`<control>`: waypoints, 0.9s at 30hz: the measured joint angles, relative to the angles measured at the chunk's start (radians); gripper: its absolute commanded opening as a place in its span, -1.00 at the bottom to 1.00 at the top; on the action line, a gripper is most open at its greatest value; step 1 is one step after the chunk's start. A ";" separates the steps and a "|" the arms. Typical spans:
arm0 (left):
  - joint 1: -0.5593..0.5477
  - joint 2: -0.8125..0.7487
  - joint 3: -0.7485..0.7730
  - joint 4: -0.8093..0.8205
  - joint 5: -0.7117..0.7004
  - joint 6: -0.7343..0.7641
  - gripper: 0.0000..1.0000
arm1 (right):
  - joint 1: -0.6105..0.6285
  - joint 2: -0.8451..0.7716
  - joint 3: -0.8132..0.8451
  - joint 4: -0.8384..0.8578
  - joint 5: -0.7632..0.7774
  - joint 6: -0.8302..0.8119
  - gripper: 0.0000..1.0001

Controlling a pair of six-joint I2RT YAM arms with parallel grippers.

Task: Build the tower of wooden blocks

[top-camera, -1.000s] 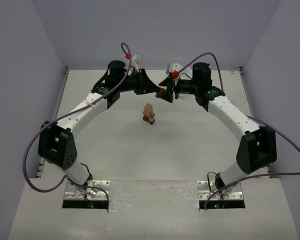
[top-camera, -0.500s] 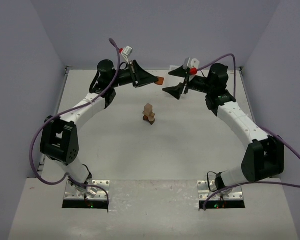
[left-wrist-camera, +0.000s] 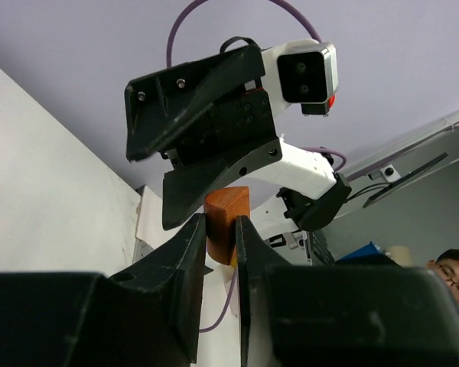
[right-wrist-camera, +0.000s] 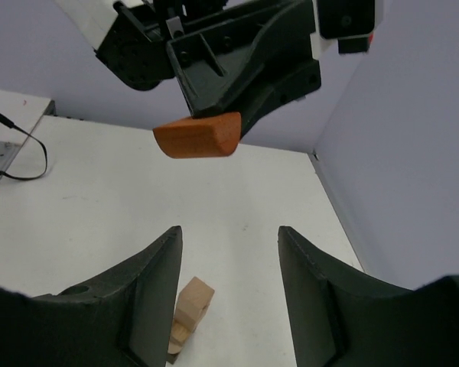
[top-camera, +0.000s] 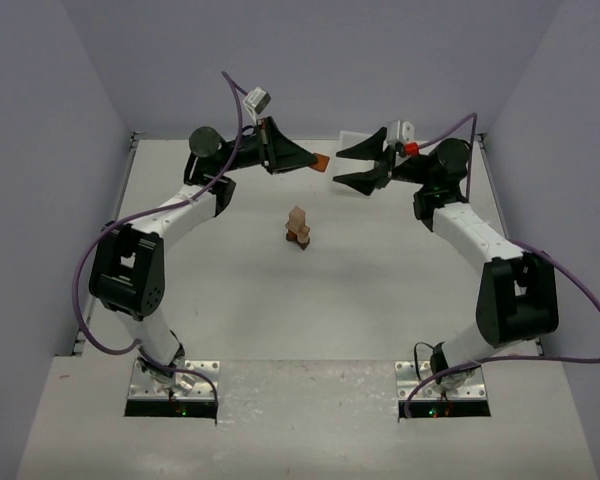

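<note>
A small wood block tower point(top-camera: 299, 228) stands mid-table, a light tan block on top of tan and dark brown blocks; it also shows in the right wrist view point(right-wrist-camera: 187, 310). My left gripper point(top-camera: 316, 161) is raised at the back and shut on an orange-brown block point(left-wrist-camera: 225, 222), which also shows in the top view point(top-camera: 322, 161) and in the right wrist view point(right-wrist-camera: 198, 134). My right gripper point(top-camera: 346, 165) faces it, open and empty, a short gap to the block's right. In the right wrist view the tower sits by the right gripper's left finger point(right-wrist-camera: 130, 306).
The white table point(top-camera: 380, 290) ends at purple walls left, right and back. Purple cables loop from both arms. A flat white sheet point(top-camera: 352, 139) lies at the back edge behind the right gripper.
The orange-brown block stayed in my left gripper. My right gripper drew back to the right; both arms lifted toward the back.
</note>
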 measured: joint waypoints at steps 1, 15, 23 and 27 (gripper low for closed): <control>0.000 0.004 0.000 0.014 0.004 -0.014 -1.00 | 0.008 0.005 0.000 0.030 0.001 0.011 -0.01; 0.000 0.008 -0.023 0.186 -0.002 -0.149 -1.00 | 0.059 0.103 -0.003 0.367 0.122 0.333 0.12; 0.000 0.009 -0.054 0.264 -0.037 -0.211 -1.00 | 0.094 0.094 -0.032 0.381 0.166 0.362 0.44; 0.000 0.009 -0.054 0.281 -0.044 -0.225 -1.00 | 0.106 0.079 -0.032 0.386 0.173 0.361 0.49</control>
